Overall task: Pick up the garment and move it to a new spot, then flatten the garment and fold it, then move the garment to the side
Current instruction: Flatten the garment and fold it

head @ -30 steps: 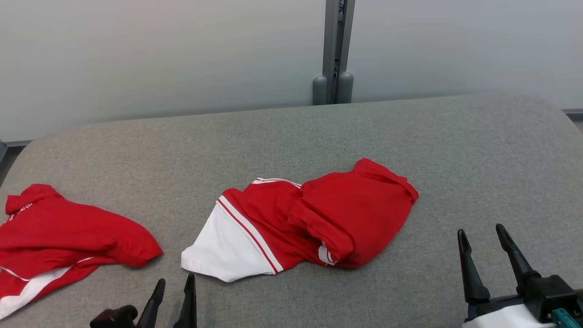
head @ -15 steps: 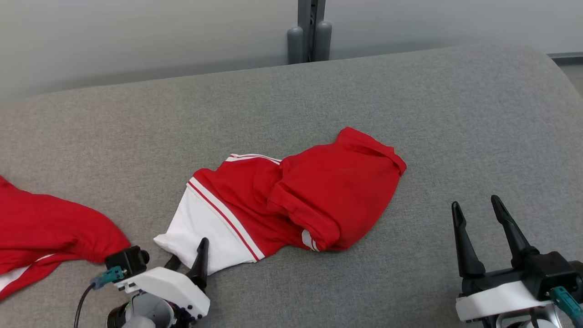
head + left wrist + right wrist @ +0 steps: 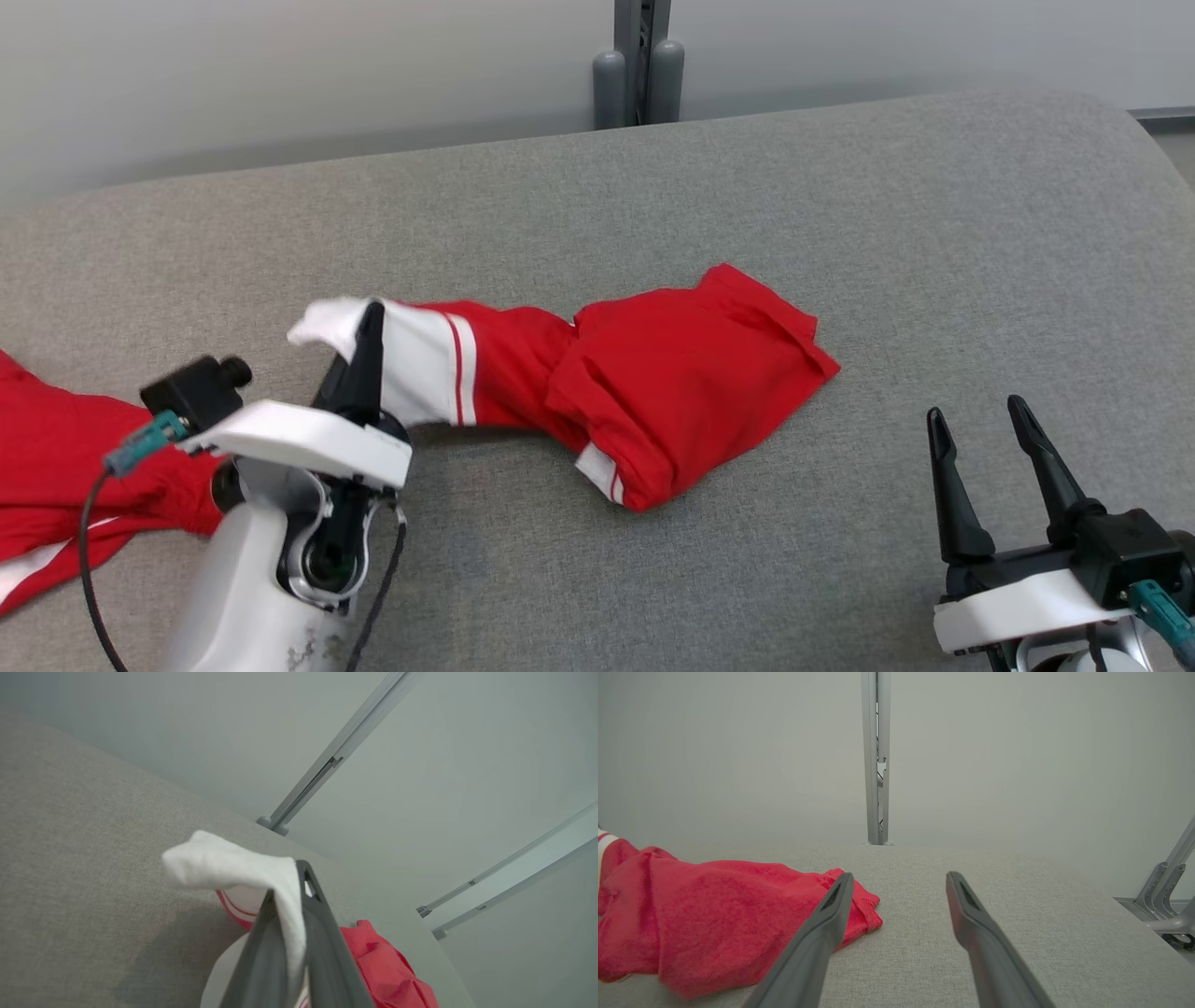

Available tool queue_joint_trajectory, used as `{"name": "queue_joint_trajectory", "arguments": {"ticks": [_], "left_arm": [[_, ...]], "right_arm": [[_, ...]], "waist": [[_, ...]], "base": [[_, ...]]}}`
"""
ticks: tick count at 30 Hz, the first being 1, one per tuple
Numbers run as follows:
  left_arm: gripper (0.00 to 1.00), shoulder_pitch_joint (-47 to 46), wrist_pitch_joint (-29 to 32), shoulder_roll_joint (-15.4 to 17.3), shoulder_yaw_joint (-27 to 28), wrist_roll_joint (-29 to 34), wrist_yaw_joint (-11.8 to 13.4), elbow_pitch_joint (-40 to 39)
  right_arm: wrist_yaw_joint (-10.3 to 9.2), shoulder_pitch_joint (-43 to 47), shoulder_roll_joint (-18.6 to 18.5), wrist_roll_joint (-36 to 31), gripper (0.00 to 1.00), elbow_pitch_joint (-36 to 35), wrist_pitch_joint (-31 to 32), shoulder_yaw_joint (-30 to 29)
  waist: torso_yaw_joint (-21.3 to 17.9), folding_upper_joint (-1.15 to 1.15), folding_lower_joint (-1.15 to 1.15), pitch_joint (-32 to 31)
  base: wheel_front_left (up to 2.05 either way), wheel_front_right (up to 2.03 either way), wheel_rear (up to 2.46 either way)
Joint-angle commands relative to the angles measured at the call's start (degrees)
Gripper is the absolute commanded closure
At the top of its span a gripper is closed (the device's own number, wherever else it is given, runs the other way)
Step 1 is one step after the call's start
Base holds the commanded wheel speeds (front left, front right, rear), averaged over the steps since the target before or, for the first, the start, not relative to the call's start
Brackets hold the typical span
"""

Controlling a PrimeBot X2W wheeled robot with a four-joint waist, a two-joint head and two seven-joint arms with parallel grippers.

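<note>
Left gripper point(image 3: 366, 322) was clamped on the garment's point(image 3: 691, 373) white hem, lifted — right gripper point(image 3: 980, 429) stood open, apart.

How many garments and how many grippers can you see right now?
Garments: 2, the middle garment and the left-edge garment, both red and white.
Grippers: 2, the left gripper and the right gripper.
Total: 4.

The surface point(image 3: 934, 233) lies open from 12 to 3 o'clock of the garment point(image 3: 691, 383). At 9 o'clock a second garment point(image 3: 56, 448) obstructs. A post point(image 3: 639, 37) stands beyond the far edge at 12.
</note>
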Motion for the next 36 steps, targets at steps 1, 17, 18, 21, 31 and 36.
{"name": "queue_joint_trajectory", "arguments": {"ticks": [1,17,18,21,31,36], "left_arm": [[1.0,-2.23,0.37,0.85,0.48,-0.19,0.18,-2.43],[1.0,-22.08,9.47,2.91,-7.1,4.05,0.52,-10.77],[1.0,-22.42,9.75,2.29,-8.75,3.95,0.06,-10.1],[1.0,-22.6,9.66,0.83,-13.76,2.49,-1.1,-7.45],[1.0,-23.24,2.81,0.23,-39.7,-5.68,0.73,1.07],[1.0,-26.72,-1.72,0.11,-48.82,-7.19,2.24,4.42]], "right_arm": [[0.01,-0.18,-0.19,0.48,0.0,0.17,-0.3,0.09],[0.01,-1.43,-0.2,2.11,0.0,1.73,-0.3,3.77],[0.01,-1.49,-0.2,2.16,0.0,1.85,-0.3,4.0],[0.01,-2.0,-0.18,2.76,0.0,1.92,-0.3,5.07],[0.01,-6.01,-0.15,7.23,0.0,1.12,-0.3,8.84],[0.01,-7.37,-0.15,10.44,0.0,0.86,-0.3,9.76]], "waist": [[0.41,0.0,0.0,-0.85],[-4.39,0.0,0.0,-2.49],[-5.17,0.0,0.0,-2.39],[-7.81,0.0,0.0,-1.48],[-19.18,0.0,0.0,7.36],[-23.19,0.0,0.0,11.77]], "base": [[0.0,0.0,0.0],[0.0,0.0,0.0],[0.0,0.0,0.0],[0.0,0.0,0.0],[0.0,0.0,0.0],[0.0,0.0,0.0]]}}
